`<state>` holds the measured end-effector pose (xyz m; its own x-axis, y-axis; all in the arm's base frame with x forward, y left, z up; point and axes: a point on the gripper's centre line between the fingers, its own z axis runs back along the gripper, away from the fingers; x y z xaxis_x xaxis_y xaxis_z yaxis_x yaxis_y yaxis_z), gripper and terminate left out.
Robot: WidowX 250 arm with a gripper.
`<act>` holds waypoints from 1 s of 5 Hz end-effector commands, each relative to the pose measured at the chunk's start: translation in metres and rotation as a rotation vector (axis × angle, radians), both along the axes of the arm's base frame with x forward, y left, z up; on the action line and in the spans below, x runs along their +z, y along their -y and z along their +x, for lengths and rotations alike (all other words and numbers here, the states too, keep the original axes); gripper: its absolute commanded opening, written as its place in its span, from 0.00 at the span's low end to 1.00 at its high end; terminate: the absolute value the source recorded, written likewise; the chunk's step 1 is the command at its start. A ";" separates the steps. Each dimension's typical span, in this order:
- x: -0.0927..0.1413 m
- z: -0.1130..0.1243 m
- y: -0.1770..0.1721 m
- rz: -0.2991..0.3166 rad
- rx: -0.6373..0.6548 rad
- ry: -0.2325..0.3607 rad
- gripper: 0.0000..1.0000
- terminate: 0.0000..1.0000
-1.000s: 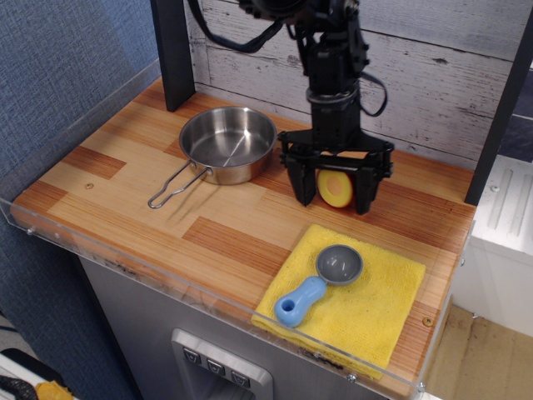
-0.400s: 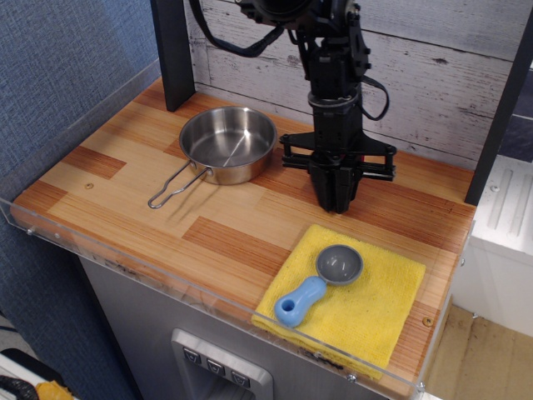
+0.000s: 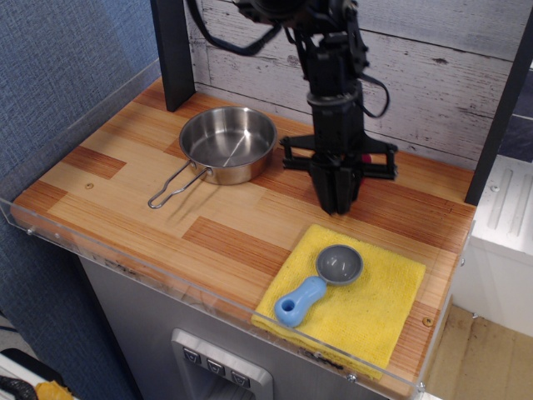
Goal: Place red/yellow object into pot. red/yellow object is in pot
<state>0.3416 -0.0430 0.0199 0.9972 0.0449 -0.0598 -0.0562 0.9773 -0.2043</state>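
Observation:
The pot, a shallow shiny steel pan with a wire loop handle, stands empty at the back left of the wooden counter. My gripper is to the right of the pot, pointing straight down, its tips at or just above the counter. Its black fingers are closed together. The red/yellow object shows only as a bit of red behind the gripper. It is mostly hidden behind the fingers, at the spot where it sat.
A yellow cloth lies at the front right with a grey scoop with a blue handle on it. A black post stands behind the pot. A clear plastic rim runs along the counter's front edge.
The gripper stood open around the red/yellow object a second ago. Its fingers have closed in front of it and the object has mostly gone out of sight. The arm has hardly moved since.

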 end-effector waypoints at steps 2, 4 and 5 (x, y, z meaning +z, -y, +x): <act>0.051 0.016 -0.020 -0.056 -0.063 0.100 1.00 0.00; 0.042 0.045 -0.024 -0.077 -0.109 0.097 1.00 0.00; 0.018 0.056 -0.014 -0.076 -0.143 0.057 1.00 0.00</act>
